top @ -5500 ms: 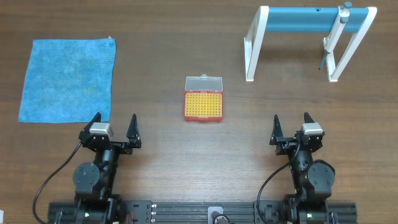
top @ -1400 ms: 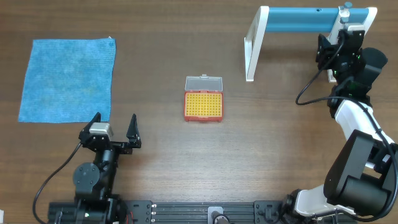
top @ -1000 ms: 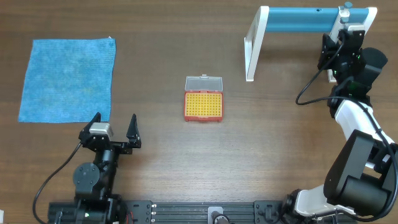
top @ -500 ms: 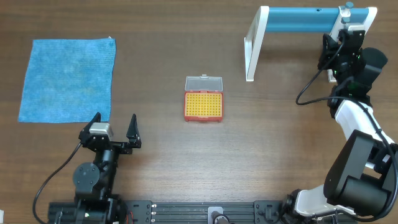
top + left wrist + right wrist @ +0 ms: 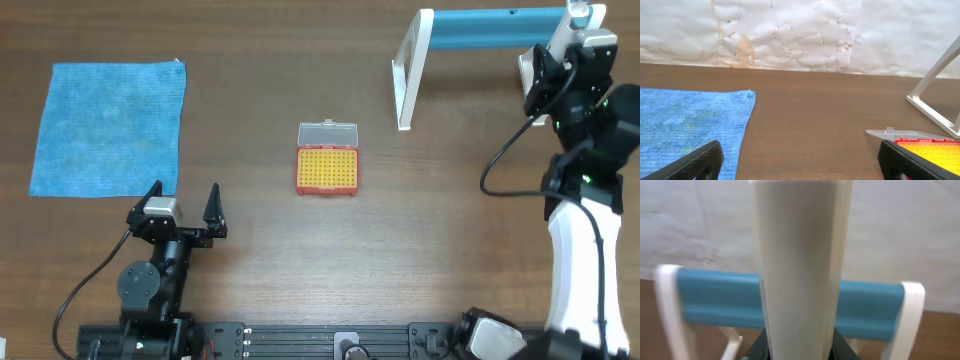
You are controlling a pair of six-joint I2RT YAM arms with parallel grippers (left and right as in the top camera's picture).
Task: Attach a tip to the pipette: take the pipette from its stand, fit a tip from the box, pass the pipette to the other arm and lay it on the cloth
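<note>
at the far right of the desk, the right arm is stretched out to the stand, its end effector clenched on the pipette. right wrist view: white pipette body stands upright between the two fingers, dead centre, with the stand's blue crossbar and white legs behind it. top view: the pipette's grey knob sits at the stand's right end, by the top of the right leg. can't tell whether the pipette hangs on the crossbar or is clear of it, and its lower end is hidden by the arm. left arm is folded near its base at the near-left of the desk, end effector released, fingers spread wide and pointing toward the far side. blue cloth lies flat at the far left, its near-right corner just beyond the left end effector, not touching. tip box is mid-desk, between cloth and stand and well apart from both: red-orange base, yellow tip rack, clear lid flipped open on the far side. left wrist view catches the cloth's edge, a corner of the box and one white stand leg.
</note>
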